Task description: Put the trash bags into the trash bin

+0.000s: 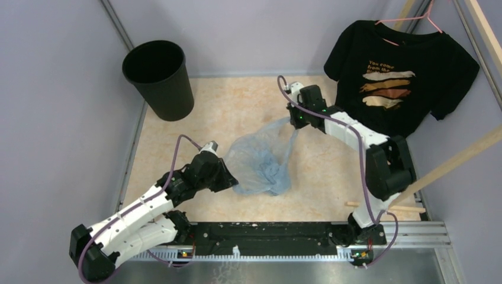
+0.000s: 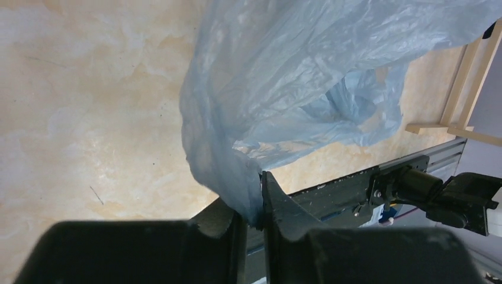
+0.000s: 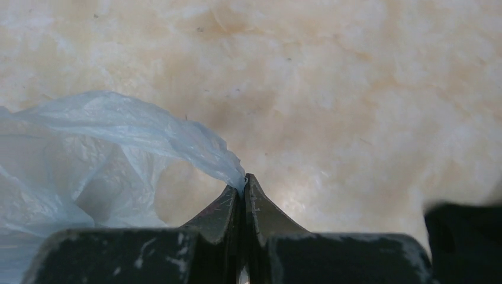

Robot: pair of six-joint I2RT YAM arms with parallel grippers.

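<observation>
We saw the bag [image 1: 263, 163] mid-table [image 1: 177, 142], its long axis running diagonally from the left claw [image 1: 229, 176] up to the right claw [image 1: 294, 123]. The bin [image 1: 160, 77] stood upright at the far-left corner, well apart. The wrist views showed the grips: left jaws narrow on a fold, right jaws pinched on a thin edge. The left arm lay low and the right arm was bent.

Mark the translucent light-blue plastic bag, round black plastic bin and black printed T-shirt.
Translucent light-blue plastic bag [image 1: 260, 167]: top view, crumpled middle.
Round black plastic bin [image 1: 175, 97]: top view, side wall.
Black printed T-shirt [image 1: 388, 87]: top view, chest print.
</observation>
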